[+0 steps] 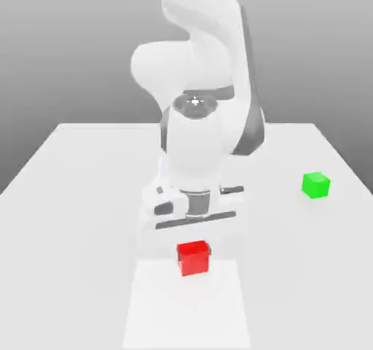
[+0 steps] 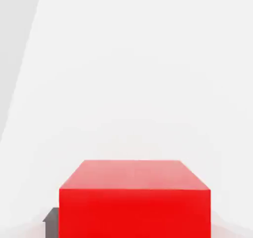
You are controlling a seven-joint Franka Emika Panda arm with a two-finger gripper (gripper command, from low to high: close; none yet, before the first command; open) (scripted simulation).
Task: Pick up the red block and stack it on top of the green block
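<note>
The red block (image 1: pixel 194 258) is a small cube near the front middle of the white table (image 1: pixel 80 196), directly under the arm's hand. My gripper (image 1: pixel 194 249) has come down over it, with dark fingertips (image 1: pixel 210 249) flanking the block's upper edges, and the jaws are shut on it. In the hand view the red block (image 2: pixel 135 202) sits very close, with a dark fingertip (image 2: pixel 51 215) peeking out beside it. The block looks to be resting on the table. The green block (image 1: pixel 315 185) stands alone toward the exterior view's right, well apart from the gripper.
The arm's bulky white body (image 1: pixel 197 123) rises behind the red block and hides the middle of the table. A paler rectangular patch (image 1: pixel 186 312) lies on the table under and in front of the red block. Open tabletop separates the two blocks.
</note>
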